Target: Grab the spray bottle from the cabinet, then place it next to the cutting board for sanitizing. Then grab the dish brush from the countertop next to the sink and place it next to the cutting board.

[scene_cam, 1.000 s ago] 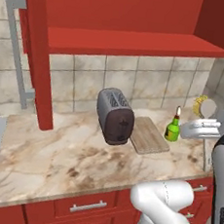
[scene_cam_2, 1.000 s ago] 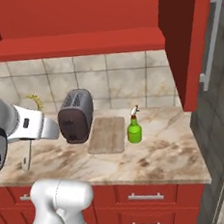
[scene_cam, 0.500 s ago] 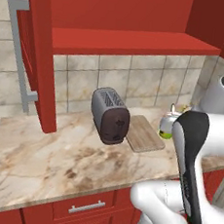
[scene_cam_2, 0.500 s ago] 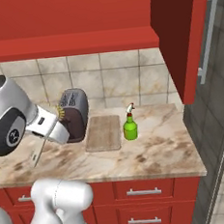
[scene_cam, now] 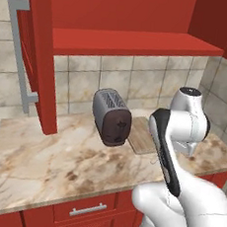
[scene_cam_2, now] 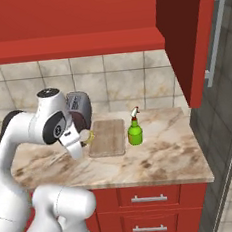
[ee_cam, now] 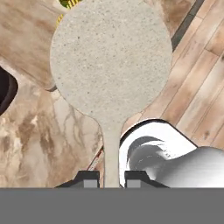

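Claw (ee_cam: 108,178) clamped on the dish brush (ee_cam: 111,65) handle, beside the cutting board (scene_cam_2: 107,137) above the countertop (scene_cam_2: 162,156)

Tool (ee_cam: 108,177) clamped on brush handle (ee_cam: 111,148)

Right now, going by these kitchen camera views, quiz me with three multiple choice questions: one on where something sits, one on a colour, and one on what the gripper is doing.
1. The spray bottle stands
A. on the cabinet shelf
B. on the countertop just right of the cutting board
C. in the sink

2. The spray bottle's body is
A. green
B. blue
C. white

3. The gripper is
A. open over the toaster
B. shut on the dish brush
C. shut on nothing

Answers: B, the right base view shows it beside the board; A, bright green there; B, the hand view shows the brush handle between the fingertips.
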Tool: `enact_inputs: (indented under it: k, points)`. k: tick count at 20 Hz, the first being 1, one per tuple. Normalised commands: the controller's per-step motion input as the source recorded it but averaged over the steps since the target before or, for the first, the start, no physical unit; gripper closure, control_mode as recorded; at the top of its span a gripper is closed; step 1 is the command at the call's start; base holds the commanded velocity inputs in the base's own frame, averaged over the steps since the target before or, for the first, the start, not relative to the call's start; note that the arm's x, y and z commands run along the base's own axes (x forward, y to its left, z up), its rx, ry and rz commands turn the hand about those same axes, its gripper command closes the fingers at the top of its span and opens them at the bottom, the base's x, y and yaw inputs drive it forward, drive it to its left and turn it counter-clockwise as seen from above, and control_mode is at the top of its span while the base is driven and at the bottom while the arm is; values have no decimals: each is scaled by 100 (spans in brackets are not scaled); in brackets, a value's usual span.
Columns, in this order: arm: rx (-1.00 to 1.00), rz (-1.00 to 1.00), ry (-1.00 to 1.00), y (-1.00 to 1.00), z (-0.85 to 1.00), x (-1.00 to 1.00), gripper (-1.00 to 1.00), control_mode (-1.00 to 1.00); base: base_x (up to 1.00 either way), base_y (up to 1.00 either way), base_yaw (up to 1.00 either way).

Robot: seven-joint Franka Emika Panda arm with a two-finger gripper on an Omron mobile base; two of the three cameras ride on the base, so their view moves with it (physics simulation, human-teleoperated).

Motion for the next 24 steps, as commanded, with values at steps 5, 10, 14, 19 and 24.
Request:
enact_inputs:
  k: [5, 10, 14, 19, 24]
  points:
    - [23, -39, 6, -58, -100, 100, 100, -100, 0, 0, 0]
    - [7, -27, 8, -52, -56, 97, 100, -100, 0, 0, 0]
    - [3, -19, 18, -47, -37, 56, 100, -100, 0, 0, 0]
    - [2, -8, 26, -31, -37, 36, 100, -100, 0, 0, 0]
    - [2, 0, 15, -15, -55, 47, 100, -100, 0, 0, 0]
